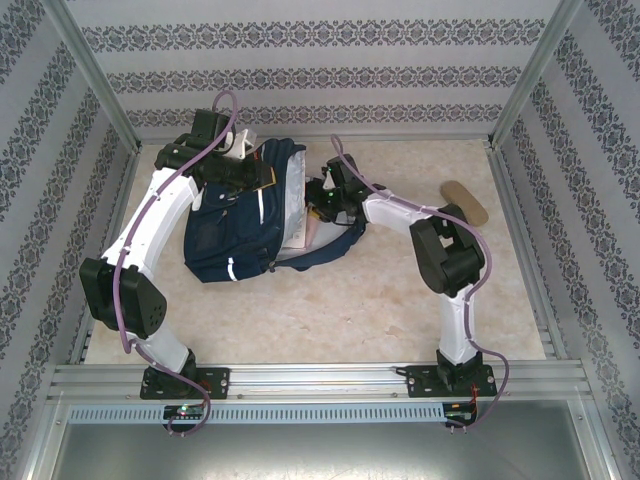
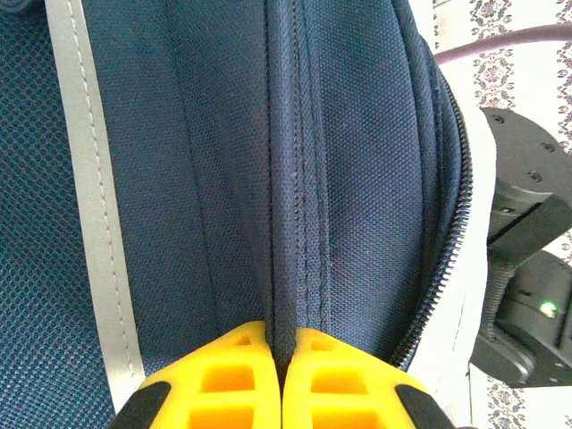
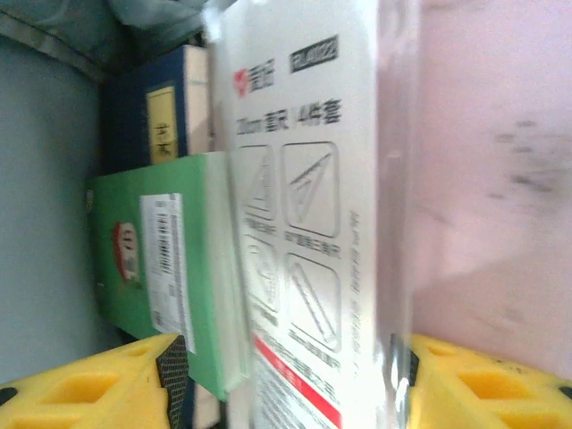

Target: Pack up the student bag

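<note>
Bag: the big navy blue fabric student bag (image 1: 235,235) lies on the pale table (image 1: 400,300), left of the middle and toward the back, with its mouth open to the right.
Left arm: it climbs from the near left edge, bends at the elbow and leans over the bag's far end.
Left gripper (image 2: 281,380): its yellow fingers are squeezed tight on a raised seam of the bag's blue cloth.
Right arm: it goes up from the near right edge, folds at the elbow and stretches left to the bag's mouth.
Right gripper (image 3: 286,398): its yellow fingers stand wide apart. I cannot tell if they touch anything.
Close up at the left wrist: a grey shiny stripe (image 2: 98,223) runs down the cloth, and zip teeth (image 2: 447,268) curve at the right.
Close up at the right wrist: a white pack with ruler drawings (image 3: 304,223) stands between the fingers. A green book with a barcode label (image 3: 152,268) is just left of it, and a dark blue book with a yellow label (image 3: 161,125) sits behind.
From above: a flat tan oval thing (image 1: 465,202) lies on the table, off to the right and well apart from the bag.
</note>
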Controlling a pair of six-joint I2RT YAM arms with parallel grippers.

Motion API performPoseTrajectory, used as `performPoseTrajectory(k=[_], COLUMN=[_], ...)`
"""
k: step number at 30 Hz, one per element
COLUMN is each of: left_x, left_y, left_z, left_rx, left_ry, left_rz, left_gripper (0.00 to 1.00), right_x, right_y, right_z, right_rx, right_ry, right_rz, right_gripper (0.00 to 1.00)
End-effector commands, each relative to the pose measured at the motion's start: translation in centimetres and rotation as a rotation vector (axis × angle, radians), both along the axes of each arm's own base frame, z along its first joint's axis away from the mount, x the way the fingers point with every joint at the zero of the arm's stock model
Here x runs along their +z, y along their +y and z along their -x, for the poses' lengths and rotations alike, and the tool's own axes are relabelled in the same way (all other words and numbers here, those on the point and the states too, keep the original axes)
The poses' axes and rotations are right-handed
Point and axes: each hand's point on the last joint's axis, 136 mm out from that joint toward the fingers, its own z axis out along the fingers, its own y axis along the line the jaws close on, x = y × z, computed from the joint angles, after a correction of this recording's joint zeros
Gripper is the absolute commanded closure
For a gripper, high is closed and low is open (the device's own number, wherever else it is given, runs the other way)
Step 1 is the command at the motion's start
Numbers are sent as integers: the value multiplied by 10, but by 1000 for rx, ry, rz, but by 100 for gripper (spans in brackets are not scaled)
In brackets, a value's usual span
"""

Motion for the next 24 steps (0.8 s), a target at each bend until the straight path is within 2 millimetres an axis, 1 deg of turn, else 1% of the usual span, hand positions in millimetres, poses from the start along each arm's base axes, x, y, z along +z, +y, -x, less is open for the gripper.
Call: performPoseTrajectory(k=[1, 5, 8, 11, 12, 14, 15, 17, 20, 22, 24], left_x=[34, 30, 29, 28, 28, 26, 25, 22, 19, 18, 19], left_y=[0, 0, 0, 0, 0, 0, -1, -3, -6, -6, -8], left_z=[-6, -6, -5, -6, -5, -6, -5, -6, -6, -7, -8], left_rx=[-27, -27, -28, -30, -32, -35, -38, -47, -62, -67, -76], left_ry=[-137, -131, -133, -132, -131, -126, -124, -115, -108, -110, -114], left_rz=[29, 26, 23, 24, 24, 22, 23, 29, 37, 37, 43], left_gripper=[100, 100, 100, 100, 100, 100, 98, 99, 100, 100, 100], right_x=[-2, 3, 1, -1, 1, 13, 21, 34, 53, 58, 58], right_y=[-33, -44, -50, -54, -56, -65, -72, -89, -127, -152, -180], right_z=[14, 18, 21, 19, 17, 13, 11, 10, 7, 7, 4], right_rx=[22, 27, 26, 18, 12, -4, -15, -34, -81, -111, -151], right_ry=[12, 8, 7, 10, 3, -34, -54, -95, -152, -167, -161], right_rz=[167, 190, 217, 224, 225, 235, 244, 272, 335, 377, 418], right_gripper=[38, 38, 38, 38, 38, 37, 37, 36, 34, 32, 31])
